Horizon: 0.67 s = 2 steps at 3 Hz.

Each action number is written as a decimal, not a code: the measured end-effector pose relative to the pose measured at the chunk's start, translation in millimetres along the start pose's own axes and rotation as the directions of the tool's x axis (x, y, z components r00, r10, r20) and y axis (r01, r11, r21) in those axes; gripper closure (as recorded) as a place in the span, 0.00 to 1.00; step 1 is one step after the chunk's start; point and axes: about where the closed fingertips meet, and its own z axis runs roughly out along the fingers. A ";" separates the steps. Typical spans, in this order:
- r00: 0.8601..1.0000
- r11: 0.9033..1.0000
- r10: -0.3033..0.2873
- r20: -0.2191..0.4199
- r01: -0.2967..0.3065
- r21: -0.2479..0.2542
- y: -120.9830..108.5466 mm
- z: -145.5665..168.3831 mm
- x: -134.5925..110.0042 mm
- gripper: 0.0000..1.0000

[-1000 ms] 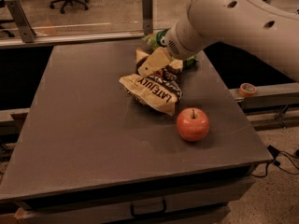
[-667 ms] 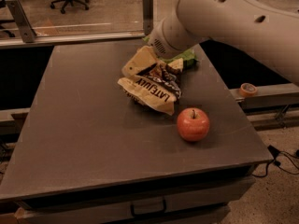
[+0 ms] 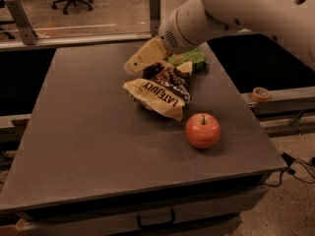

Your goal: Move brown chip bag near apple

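Brown bag [image 3: 157, 95] lies beside apple [image 3: 203, 130], placement apparently done; gripper [image 3: 140, 60] hovers at its far edge, grip open; next, lift clear.

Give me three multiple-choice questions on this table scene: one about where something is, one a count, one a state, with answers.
1. Where is the hand? A low at the front; B above the far end of the brown chip bag; C off to the far left.
2. How many chip bags lie on the table? A one; B two; C four.
3. How does the apple sit? A cut in half; B on its side; C upright, stem up.
Answers: B, the hand is over the bag's far end, beside the green chip bag; B, one brown and one green; C, the stem points up.
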 end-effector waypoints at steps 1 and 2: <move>0.998 0.997 -0.033 0.062 0.029 0.073 -45.6 -58.0 -11.8 0.00; 0.989 0.973 -0.100 0.112 0.074 0.217 -101.1 -137.2 -32.4 0.00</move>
